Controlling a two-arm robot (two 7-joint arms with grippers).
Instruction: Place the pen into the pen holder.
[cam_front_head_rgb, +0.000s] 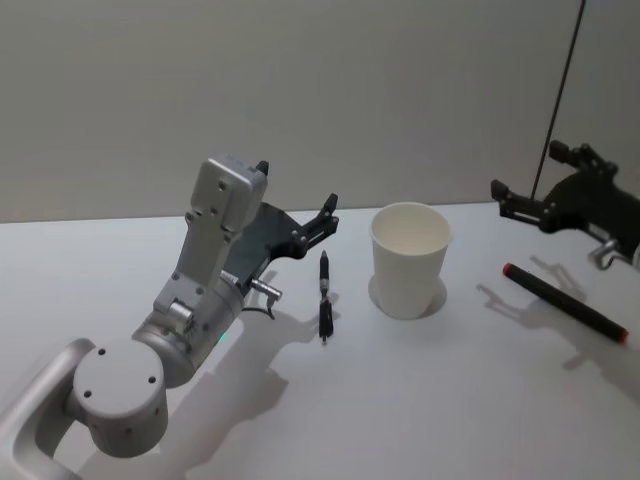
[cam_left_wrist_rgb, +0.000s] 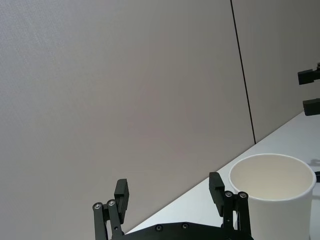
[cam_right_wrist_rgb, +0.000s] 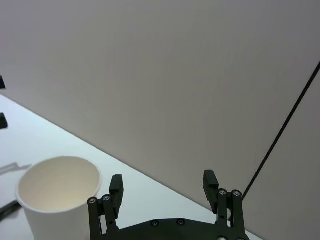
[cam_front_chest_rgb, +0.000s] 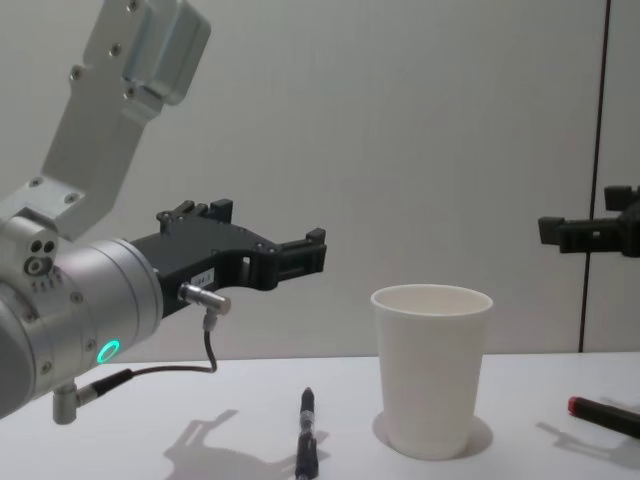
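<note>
Silver joint housings of the left arm (cam_front_head_rgb: 120, 385) loom closest, at the table's near left. At that arm's end the left gripper (cam_left_wrist_rgb: 169, 186) hangs in the air above the table (cam_front_head_rgb: 450, 400), its two black fingers spread wide with nothing between them. Just below and ahead of it the black pen (cam_front_head_rgb: 324, 298) lies flat on the table, its length running away from the robot. The pen sits left of the pen holder (cam_front_head_rgb: 410, 260), near it but not touching. That white paper cup stands upright near the middle of the table. Well to its right a black marker (cam_front_head_rgb: 565, 302) with red ends lies at a slant. Above the marker's far end the right gripper (cam_right_wrist_rgb: 163, 181) hovers, fingers likewise wide apart and holding nothing, pointing toward the cup.
</note>
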